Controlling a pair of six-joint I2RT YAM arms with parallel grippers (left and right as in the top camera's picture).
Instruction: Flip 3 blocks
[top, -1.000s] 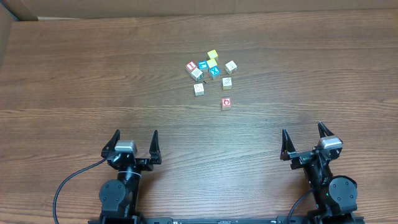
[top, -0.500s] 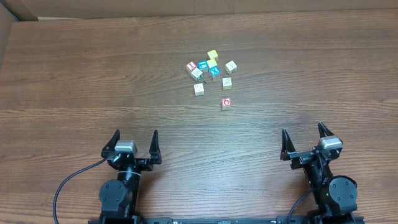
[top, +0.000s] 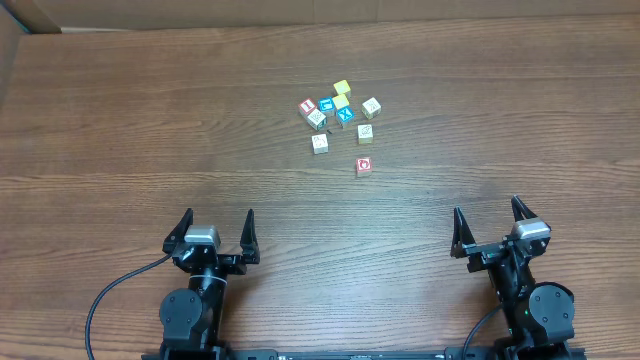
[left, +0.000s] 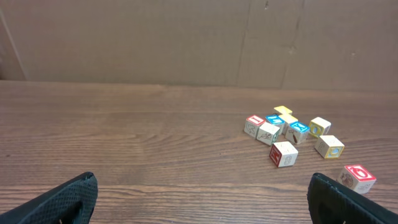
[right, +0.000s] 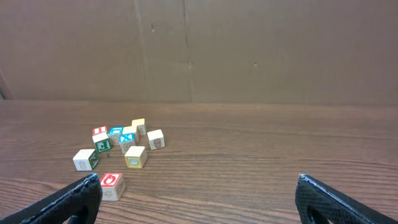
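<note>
The left tool (top: 218, 228) and right tool (top: 488, 226) both gape wide open and empty at the table's (top: 120, 120) near edge, while the blocks (top: 366, 132) lie clustered well ahead between them, the red-ring block (top: 364, 166) nearest and arguably closer to the right arm.

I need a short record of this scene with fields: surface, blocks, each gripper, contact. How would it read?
surface: wooden table
blocks: cluster of cubes at the far middle; red ring block lies apart, nearest the arms
left gripper: open, empty, at the near side
right gripper: open, empty, at the near side
contact: neither gripper touches a block
</note>
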